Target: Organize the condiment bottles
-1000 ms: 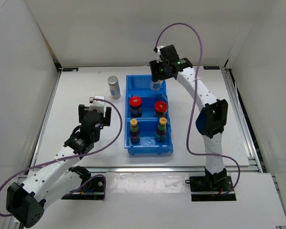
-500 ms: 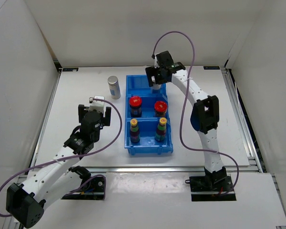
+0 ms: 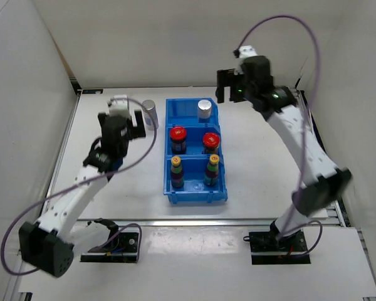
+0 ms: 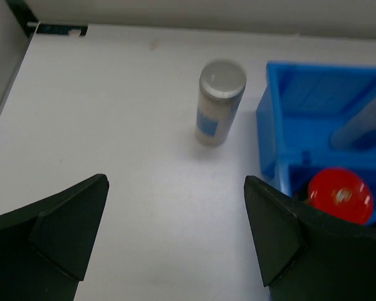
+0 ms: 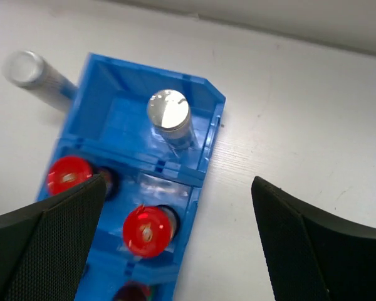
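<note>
Although five of the six bottles already stand inside the blue plastic bin, the sorting looks one placement short of finished. One pale silver-topped cylinder stands upright on the right side of the far compartment, and the space to its left is unfilled. The two dark red-lidded jars sit side by side in the middle compartment. The two slim dark yellow-capped bottles with colourful labels fill the near one. The second silver-topped cylinder is outside the bin, upright on the white table, just beside the left wall near the far corner and not touching it.

The left gripper has its jaws spread wide and holds nothing. In its wrist view the outside cylinder stands ahead of the fingers, not between them. The right gripper is likewise wide open and empty, raised above the table off the bin's far right corner, with the binned cylinder below its camera.

What seems left is a single move: lifting the outside cylinder and setting it beside its twin in the far compartment. The left arm looks better placed for it.
</note>
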`<state>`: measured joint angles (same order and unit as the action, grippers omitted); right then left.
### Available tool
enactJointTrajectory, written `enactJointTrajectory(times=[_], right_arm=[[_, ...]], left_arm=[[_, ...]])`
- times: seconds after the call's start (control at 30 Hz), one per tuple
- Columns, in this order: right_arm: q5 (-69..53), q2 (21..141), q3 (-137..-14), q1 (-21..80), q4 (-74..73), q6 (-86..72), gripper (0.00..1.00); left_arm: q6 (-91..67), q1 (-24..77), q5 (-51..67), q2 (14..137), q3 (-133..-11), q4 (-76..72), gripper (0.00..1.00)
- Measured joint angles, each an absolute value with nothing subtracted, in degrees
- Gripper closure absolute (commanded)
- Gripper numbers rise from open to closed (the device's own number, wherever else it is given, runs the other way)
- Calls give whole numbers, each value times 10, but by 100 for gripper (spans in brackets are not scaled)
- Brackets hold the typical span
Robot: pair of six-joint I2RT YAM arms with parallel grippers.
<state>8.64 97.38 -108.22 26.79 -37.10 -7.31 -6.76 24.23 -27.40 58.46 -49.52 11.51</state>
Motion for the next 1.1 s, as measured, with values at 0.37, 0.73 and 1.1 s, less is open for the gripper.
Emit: enactJointTrajectory(times=[0.37,0.73,1.1], right_arm=[[-14,709,-809,258,-348,-100,0],[-85,631,-732,255,-394,-97,0],[-96,613,-717,255,-416,-86,0]], left_arm=[[-90,147,-82,962,-800,83,0],[-95,122,-14,1121,-874,81,0],[-84,126,-14,1163,-887,86,39]])
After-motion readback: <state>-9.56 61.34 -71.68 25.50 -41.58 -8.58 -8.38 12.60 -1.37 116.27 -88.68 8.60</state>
